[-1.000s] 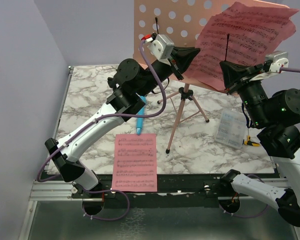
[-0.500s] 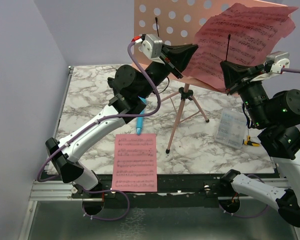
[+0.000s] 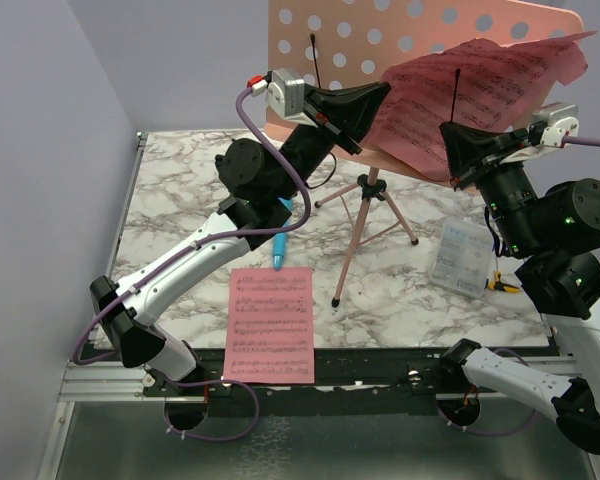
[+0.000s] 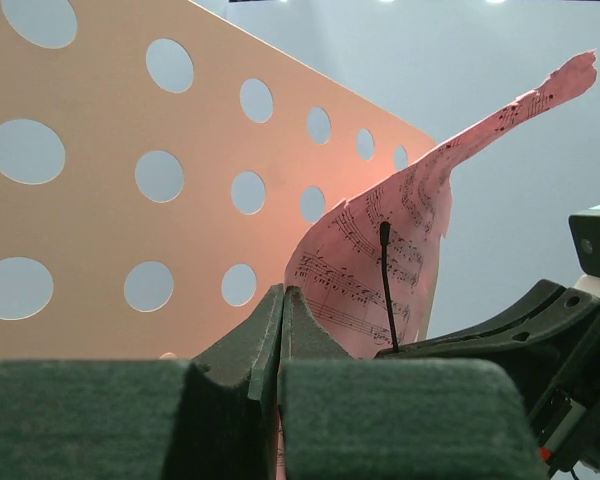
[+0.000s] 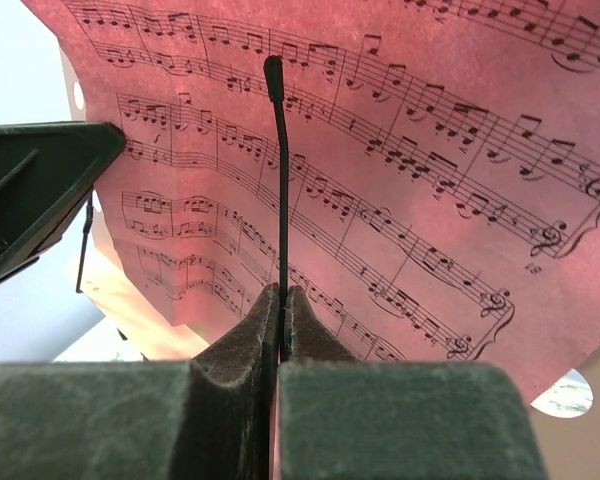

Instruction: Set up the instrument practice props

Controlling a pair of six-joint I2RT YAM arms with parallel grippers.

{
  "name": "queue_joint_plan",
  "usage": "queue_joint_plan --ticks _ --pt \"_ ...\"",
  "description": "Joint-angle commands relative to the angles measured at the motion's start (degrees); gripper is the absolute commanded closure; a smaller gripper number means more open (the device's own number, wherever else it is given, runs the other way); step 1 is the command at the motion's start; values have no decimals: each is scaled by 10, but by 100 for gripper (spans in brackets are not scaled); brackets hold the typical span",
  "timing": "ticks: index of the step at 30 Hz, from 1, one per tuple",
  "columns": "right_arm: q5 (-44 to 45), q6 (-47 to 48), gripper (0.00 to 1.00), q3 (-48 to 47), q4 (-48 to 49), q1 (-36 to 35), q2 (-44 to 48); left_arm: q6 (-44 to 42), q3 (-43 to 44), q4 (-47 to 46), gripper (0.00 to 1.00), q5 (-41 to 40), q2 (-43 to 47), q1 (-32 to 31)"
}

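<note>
The salmon-pink music stand [image 3: 350, 35] stands at the back on thin tripod legs [image 3: 352, 250]. One pink sheet-music page [image 3: 480, 85] leans curled against its desk and also shows in the right wrist view [image 5: 400, 150]. My left gripper [image 3: 383, 93] [image 4: 282, 292] is shut on that page's left edge, raised in front of the desk. My right gripper [image 3: 448, 150] [image 5: 282, 290] is shut on the stand's thin black wire [image 5: 280, 170], which lies in front of the page. The second page [image 3: 272, 322] lies flat at the table's front. The light-blue stick [image 3: 281, 250] is partly hidden behind my left arm.
A clear plastic box [image 3: 460, 255] sits on the marble table [image 3: 170, 190] at the right, with a small yellow thing [image 3: 502, 285] beside it. Another black wire [image 3: 313, 60] stands on the desk's left. Purple walls close the left and back.
My left gripper has risen up and to the left with the page's edge. The page's top has sagged lower and curled. My right gripper has not moved.
</note>
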State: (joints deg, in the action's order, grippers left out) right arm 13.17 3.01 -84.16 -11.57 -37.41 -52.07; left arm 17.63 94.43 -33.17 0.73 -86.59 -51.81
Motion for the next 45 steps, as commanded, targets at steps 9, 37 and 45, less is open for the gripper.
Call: queue_joint_plan --ticks 9,37,45 --pt "-18 -4 99 -5 36 -3 1 -105 -25 46 54 24 25 3" --pt "-26 -5 99 -11 26 -3 -1 -338 208 170 43 187 -93 5" --pt "-32 -9 99 -10 28 -2 -3 -327 238 178 73 218 -111 5"
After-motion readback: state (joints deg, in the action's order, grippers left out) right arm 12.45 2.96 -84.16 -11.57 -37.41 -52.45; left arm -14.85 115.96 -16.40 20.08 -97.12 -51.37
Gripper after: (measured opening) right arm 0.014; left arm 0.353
